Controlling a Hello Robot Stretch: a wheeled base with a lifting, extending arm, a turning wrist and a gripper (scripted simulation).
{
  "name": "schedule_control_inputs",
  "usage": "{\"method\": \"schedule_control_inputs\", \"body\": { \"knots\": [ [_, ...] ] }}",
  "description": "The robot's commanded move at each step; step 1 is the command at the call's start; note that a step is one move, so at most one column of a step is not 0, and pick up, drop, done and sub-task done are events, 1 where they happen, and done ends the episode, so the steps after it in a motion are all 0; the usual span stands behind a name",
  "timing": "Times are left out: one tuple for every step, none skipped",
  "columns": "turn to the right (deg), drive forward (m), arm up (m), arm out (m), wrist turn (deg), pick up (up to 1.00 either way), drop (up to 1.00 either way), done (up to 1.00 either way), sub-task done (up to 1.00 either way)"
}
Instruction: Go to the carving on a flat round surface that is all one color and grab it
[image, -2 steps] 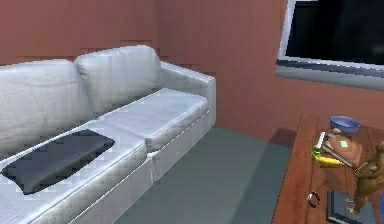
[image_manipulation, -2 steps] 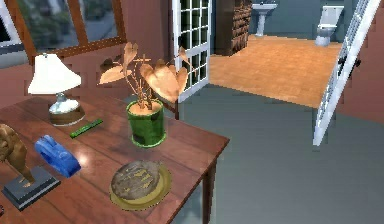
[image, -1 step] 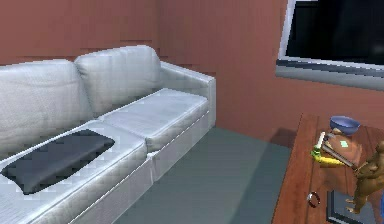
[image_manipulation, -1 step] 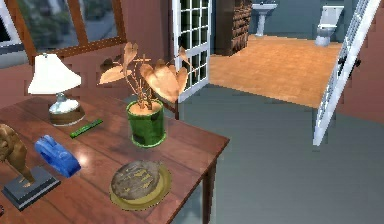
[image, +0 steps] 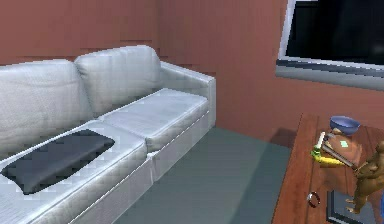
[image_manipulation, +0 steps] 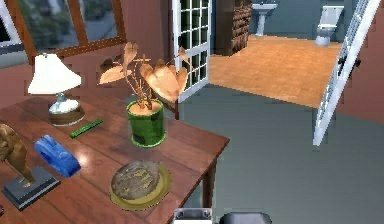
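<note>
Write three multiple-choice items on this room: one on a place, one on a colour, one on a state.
1. Where does the potted plant stand?
A) on the wooden table
B) on a bed
C) on a chair
2. What colour is its pot?
A) red
B) green
C) white
3. How is the lamp placed?
A) lying on its side
B) hanging from above
C) upright on its base

Answers: 1 A, the pot rests on the tabletop. 2 B, the pot is plainly green. 3 C, the shade sits straight above the base on the table.
</note>
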Motion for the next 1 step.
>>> {"method": "schedule_control_inputs", "body": {
  "knots": [
    [0.0,0.0,0.0,0.32,0.0,0.0,0.0,0.0,0.0]
  ]
}}
